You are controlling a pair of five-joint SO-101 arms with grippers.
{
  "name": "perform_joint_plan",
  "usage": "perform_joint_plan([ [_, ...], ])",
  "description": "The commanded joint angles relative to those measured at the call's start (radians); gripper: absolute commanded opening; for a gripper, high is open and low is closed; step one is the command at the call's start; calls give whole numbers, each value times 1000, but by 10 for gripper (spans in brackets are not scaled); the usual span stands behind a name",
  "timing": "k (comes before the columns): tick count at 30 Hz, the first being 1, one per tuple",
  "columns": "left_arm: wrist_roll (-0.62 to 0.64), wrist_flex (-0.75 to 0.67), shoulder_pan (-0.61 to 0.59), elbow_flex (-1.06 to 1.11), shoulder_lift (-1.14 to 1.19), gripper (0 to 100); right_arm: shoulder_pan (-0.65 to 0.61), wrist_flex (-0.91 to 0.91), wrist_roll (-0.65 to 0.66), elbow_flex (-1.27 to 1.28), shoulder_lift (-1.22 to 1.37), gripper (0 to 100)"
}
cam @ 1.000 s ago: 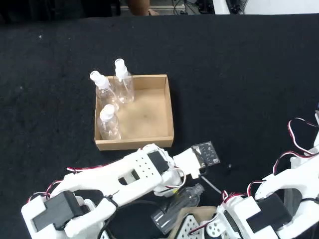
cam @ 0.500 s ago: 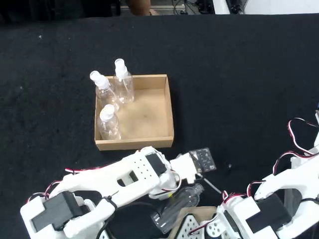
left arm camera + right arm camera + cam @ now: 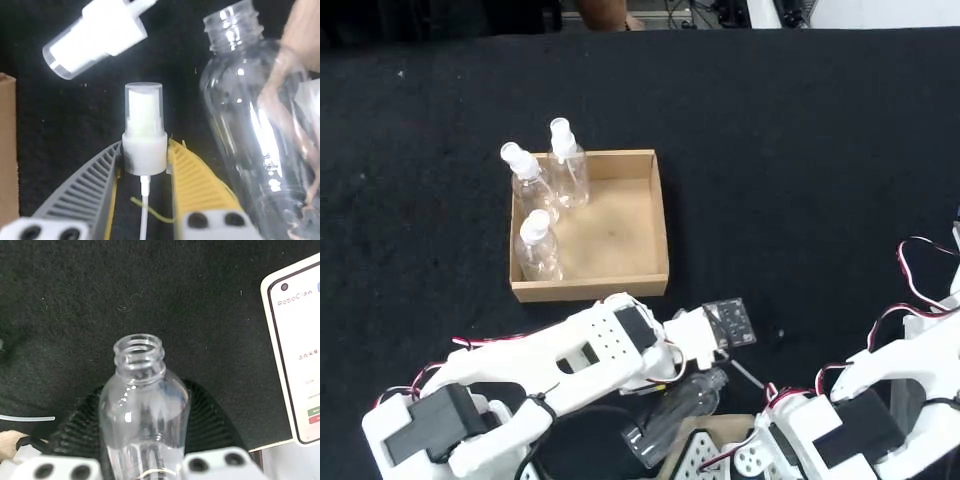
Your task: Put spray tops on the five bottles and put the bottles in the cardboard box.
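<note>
My left gripper (image 3: pixel 145 150) is shut on a white spray top (image 3: pixel 144 125), its thin tube running back between the fingers. Right beside it is the open neck of a clear, capless bottle (image 3: pixel 250 115). My right gripper (image 3: pixel 142 390) is shut on that bottle (image 3: pixel 142 405), which lies tilted at the near table edge (image 3: pixel 680 408) under the left arm (image 3: pixel 590 355). A second spray top (image 3: pixel 97 37) lies loose on the cloth beyond. The cardboard box (image 3: pixel 630 235) holds three capped bottles (image 3: pixel 540 245) along its left side.
A phone (image 3: pixel 295 355) lies on the black cloth next to the right gripper. The right arm's base and red-and-white cables (image 3: pixel 910 300) crowd the near right corner. Black cloth stretches open behind and to the right of the box.
The left arm's wrist has shifted slightly toward the near edge, closer to the bottle's neck. The bottle has barely moved. The box and its bottles are unchanged.
</note>
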Motion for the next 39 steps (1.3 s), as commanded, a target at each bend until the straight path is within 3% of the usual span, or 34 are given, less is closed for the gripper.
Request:
perform_joint_plan([
  [1,-21,6,4,-31,-5,220,14,-12,6,-12,-59,11],
  [20,-21,-49,8,-81,147,168,14,-11,6,-15,-59,11],
  [23,-21,-44,8,-81,146,81,14,-11,6,-16,-59,11],
  [25,-21,-14,8,-101,146,23,12,-12,6,-18,-59,11],
  [33,-26,207,7,-226,114,30,12,29,0,-93,-59,11],
  [39,-28,325,-2,-232,-160,30,-20,58,-58,-134,-61,11],
])
